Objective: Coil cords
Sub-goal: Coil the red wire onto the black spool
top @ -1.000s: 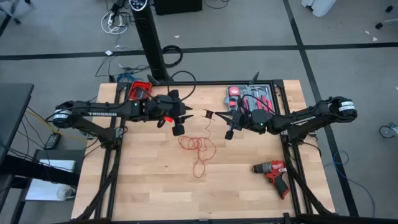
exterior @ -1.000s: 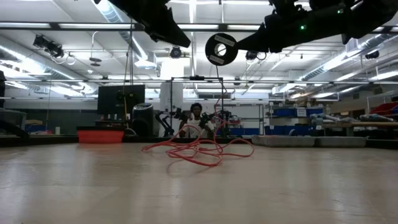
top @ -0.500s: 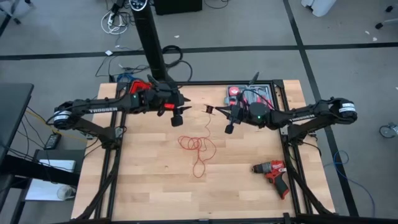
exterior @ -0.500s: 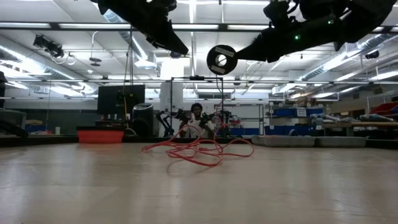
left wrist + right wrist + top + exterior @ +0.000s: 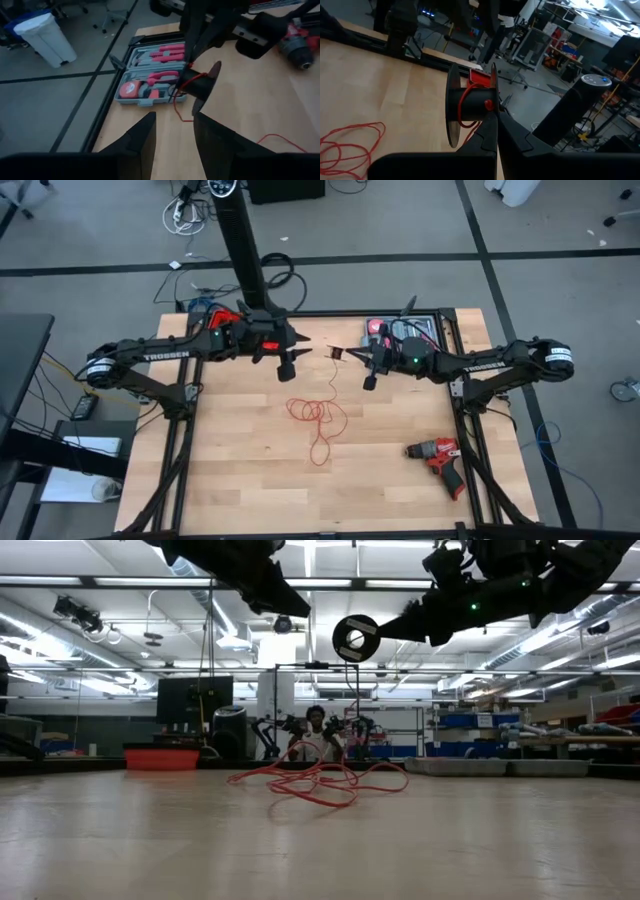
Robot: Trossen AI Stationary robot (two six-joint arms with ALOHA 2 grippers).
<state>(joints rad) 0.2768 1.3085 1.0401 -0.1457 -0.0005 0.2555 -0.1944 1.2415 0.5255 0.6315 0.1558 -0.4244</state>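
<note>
The right gripper point(image 5: 345, 357), fingers pinched together, grips a small black spool point(image 5: 470, 105) above the wooden tabletop. The thin red cord point(image 5: 318, 415) lies loosely tangled mid-table, apparently running up to the spool. The left gripper point(image 5: 297, 350) hovers opposite, fingers parted, empty.

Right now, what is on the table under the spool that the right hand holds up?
Bare wood lies under the spool, shut in the right hand. The loose red cord lies nearer the table's middle, one strand rising to the spool. Nothing there is covered.

Red cords point(image 5: 318, 418) — loose tangle, mid-table
</note>
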